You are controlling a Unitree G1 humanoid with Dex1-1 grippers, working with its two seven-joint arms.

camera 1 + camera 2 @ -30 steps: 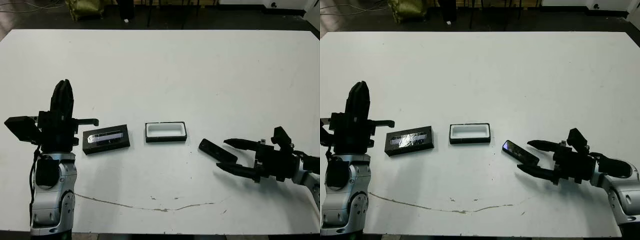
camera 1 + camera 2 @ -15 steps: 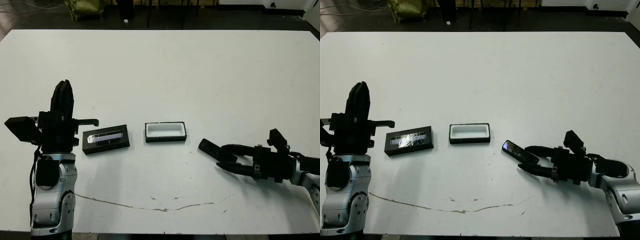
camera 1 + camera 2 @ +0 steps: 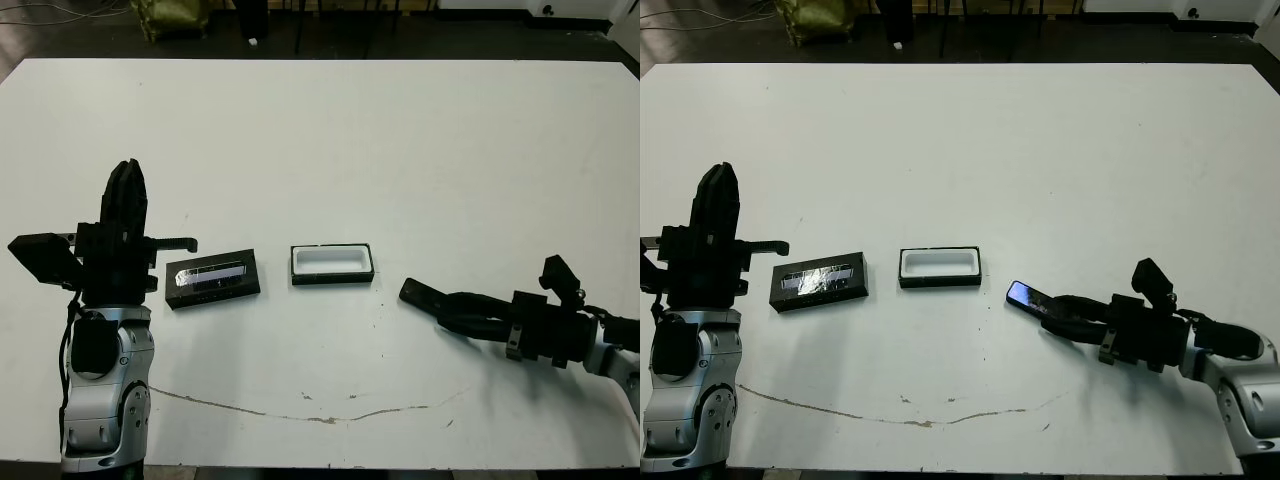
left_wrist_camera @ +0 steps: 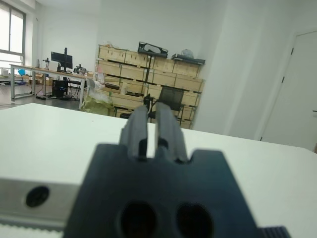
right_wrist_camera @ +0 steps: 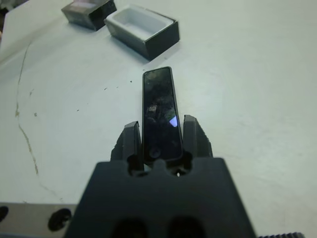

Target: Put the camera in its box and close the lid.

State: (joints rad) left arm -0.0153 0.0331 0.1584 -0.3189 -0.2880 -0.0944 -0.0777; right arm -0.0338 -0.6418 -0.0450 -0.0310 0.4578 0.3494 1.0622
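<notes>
The camera (image 5: 159,115) lies on the white table (image 3: 400,150), near-right of the box (image 3: 332,263) and apart from it, and is pinched at its near end between the two fingers of the right gripper (image 5: 159,141) — closed on the long edges, far end sticking out toward the box. It is judged light and rigid, with a glossy, probably slippery face that may scratch; a hold on the narrow side edges, as seen now, looks right, though a grip so close to one end could let the bar pivot. The lid (image 3: 213,278) rests flat just left of the box, silvery strip up, not touching it. The left gripper (image 4: 152,130) is held roughly level, pointing forward, at the near-left, fingers nearly together, nothing between them.

In the right wrist view the pinch is shown plainly — fingers on both edges, reflective face up, white-lined box and lid beyond. In the head views this contact is merged into one dark shape, but the full layout and both arms are given. The left wrist view shows only its own fingers and a room with crates beyond.
</notes>
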